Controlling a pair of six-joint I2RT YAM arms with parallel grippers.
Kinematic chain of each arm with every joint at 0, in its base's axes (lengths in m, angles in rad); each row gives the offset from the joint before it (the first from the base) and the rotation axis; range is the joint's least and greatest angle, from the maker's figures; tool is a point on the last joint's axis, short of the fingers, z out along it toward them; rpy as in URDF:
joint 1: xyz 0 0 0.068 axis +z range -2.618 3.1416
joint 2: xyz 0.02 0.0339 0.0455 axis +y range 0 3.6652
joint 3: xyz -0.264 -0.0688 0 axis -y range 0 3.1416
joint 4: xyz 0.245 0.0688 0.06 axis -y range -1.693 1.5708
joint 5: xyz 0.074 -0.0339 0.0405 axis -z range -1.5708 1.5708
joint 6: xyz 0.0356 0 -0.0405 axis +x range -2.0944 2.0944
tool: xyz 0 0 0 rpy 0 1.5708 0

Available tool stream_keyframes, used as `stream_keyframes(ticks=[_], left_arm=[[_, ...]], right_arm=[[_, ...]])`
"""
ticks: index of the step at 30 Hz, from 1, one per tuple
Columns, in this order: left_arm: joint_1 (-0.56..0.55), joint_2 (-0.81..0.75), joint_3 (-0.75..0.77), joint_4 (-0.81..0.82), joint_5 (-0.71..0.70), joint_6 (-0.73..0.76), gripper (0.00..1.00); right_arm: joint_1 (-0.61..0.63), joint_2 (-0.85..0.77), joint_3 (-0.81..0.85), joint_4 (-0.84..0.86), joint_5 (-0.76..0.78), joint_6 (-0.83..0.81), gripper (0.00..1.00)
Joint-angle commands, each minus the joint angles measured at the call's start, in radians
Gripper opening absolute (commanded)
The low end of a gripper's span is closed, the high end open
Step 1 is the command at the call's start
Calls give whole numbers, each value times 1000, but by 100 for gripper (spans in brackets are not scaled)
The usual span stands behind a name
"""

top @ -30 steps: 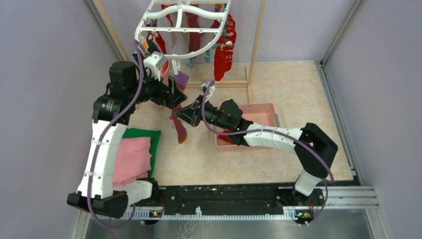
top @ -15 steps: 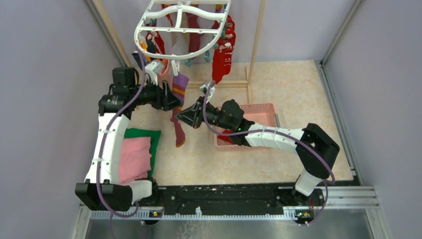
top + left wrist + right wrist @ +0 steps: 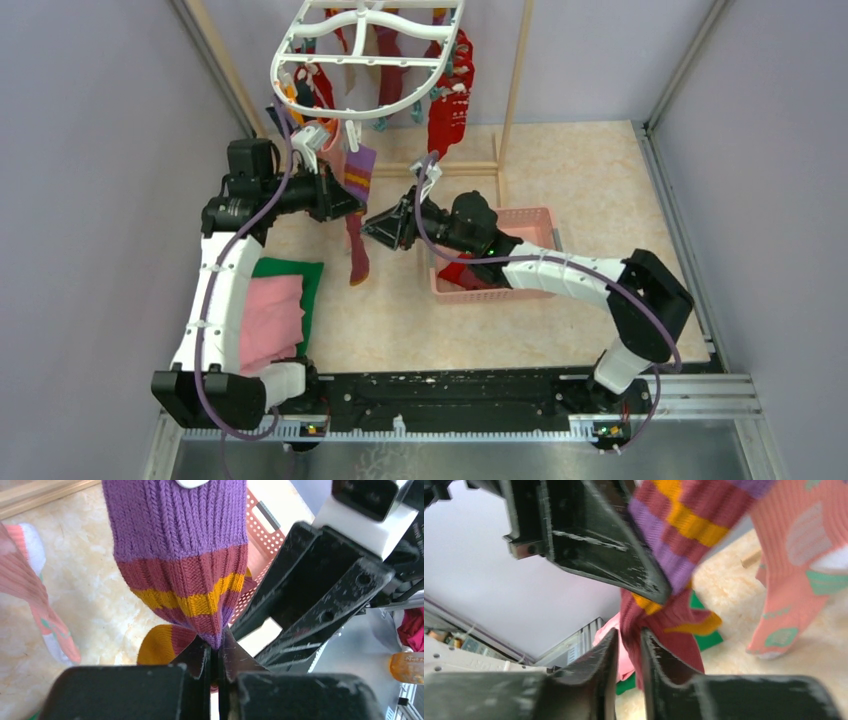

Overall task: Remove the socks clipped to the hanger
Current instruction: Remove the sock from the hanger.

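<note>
Seen from above, a white oval hanger (image 3: 372,62) hangs at the far centre of the scene from a wooden frame (image 3: 515,90), with red socks (image 3: 450,105) clipped under it. A purple-striped sock (image 3: 362,165) with maroon and yellow bands hangs from a clip on the hanger's near left rim, and the two arms meet at it. The left gripper (image 3: 350,204) reaches in from the left. In the left wrist view its jaws are clenched on this sock's lower part, just under the yellow band. The right gripper (image 3: 377,228) comes in from the right, just beside the left one and a little lower on the sock. In the right wrist view its fingers (image 3: 599,670) stand slightly parted with maroon fabric in the narrow gap. Whether they pinch the fabric cannot be told. A pink sock (image 3: 791,580) hangs just beyond. A pink mesh basket (image 3: 515,213) sits on the table right of centre, under the right arm. A folded pink cloth (image 3: 268,318) on a green cloth (image 3: 312,275) lies at the near left.
</note>
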Motion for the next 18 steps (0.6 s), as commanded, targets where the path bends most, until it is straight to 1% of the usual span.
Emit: stream_keyframes(ticks=[1, 5, 6, 8, 9, 12, 15, 18], left_arm=[[2, -50, -27, 107, -1, -46, 0], [2, -62, -45, 135, 4, -67, 0], [2, -61, -45, 136, 4, -68, 0], [2, -58, -45, 132, 8, -74, 0], [2, -57, -43, 131, 11, -76, 0], [2, -60, -36, 121, 14, -80, 0], [1, -66, -30, 114, 16, -85, 0], [1, -74, -25, 108, 12, -85, 0]], right_arm=[[-38, -148, 58, -125, 105, -79, 34], [-39, -183, 156, -217, 212, -107, 46], [-40, -178, 190, -228, 220, -103, 51], [-40, -148, 277, -263, 223, -87, 70], [-40, -124, 330, -286, 220, -81, 73], [-45, -41, 464, -353, 226, -56, 74], [-61, 33, 576, -430, 227, 5, 72], [-66, 69, 628, -454, 219, 59, 72]])
